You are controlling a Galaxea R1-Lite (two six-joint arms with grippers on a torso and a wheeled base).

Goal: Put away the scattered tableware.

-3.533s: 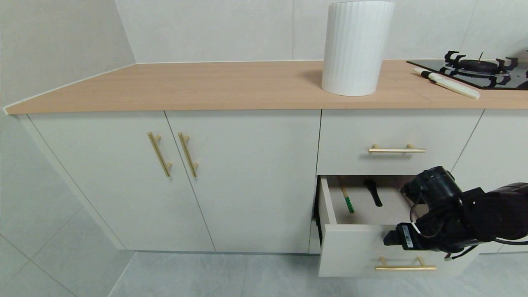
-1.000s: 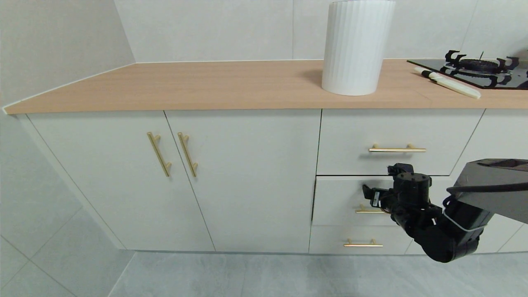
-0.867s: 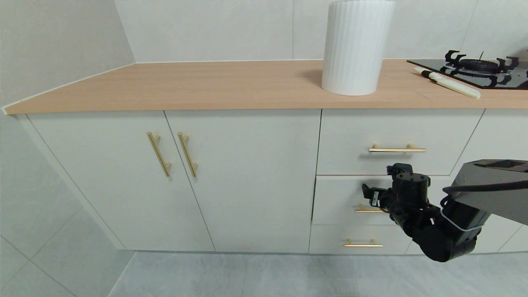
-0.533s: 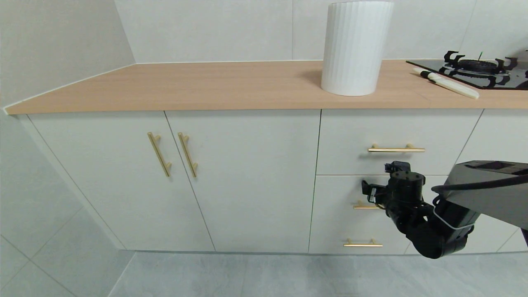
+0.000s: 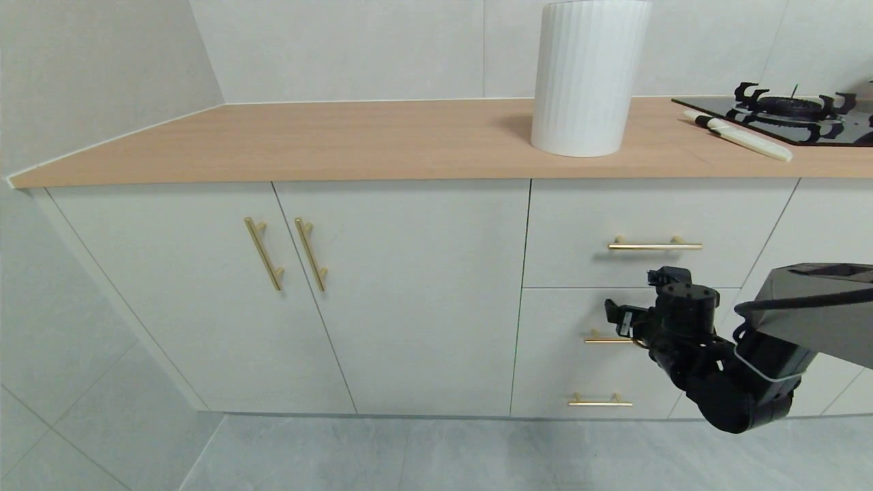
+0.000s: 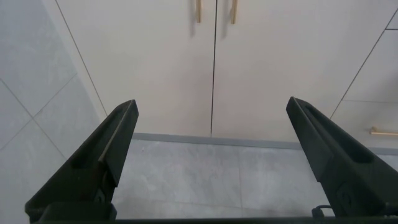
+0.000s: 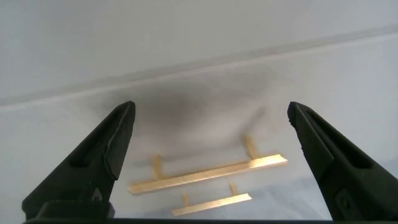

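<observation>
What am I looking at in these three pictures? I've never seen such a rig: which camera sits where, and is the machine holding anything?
This is a two-armed robot on wheels facing a kitchen counter. The wide picture comes from a camera on its head; the black limb low on the right is its right arm. The other two pictures come from cameras on the wrists, each looking out between that gripper's two dark fingers. The left gripper is open above the floor, facing the cabinet doors. The right gripper is open before a shut drawer, near its gold handle. Neither holds anything. On the counter are a white ribbed container, what looks like a knife and a stove.
</observation>
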